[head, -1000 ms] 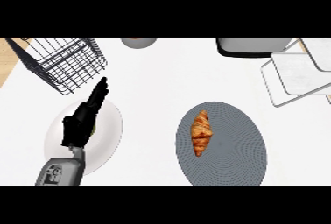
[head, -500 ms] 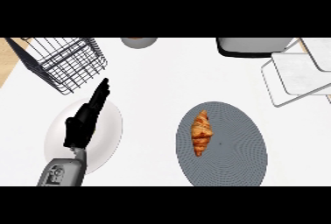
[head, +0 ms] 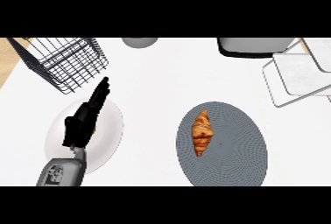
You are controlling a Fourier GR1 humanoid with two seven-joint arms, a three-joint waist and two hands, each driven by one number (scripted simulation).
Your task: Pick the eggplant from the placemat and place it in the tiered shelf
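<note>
The left forearm [head: 61,172] is showing as a pale grey, boxy casing with rounded corners and a smooth shell. Its upper face is carrying a few darker recesses and small marks, too small to make out. A narrower grey wrist piece [head: 77,152] is joining the casing to the left hand [head: 82,124], which is looking matt black all over, its blocky palm giving way to slim, segmented fingers [head: 100,90] that are narrowing toward dark tips.

The croissant [head: 202,138] lies on the placemat [head: 241,153], right of the plate [head: 115,127].
</note>
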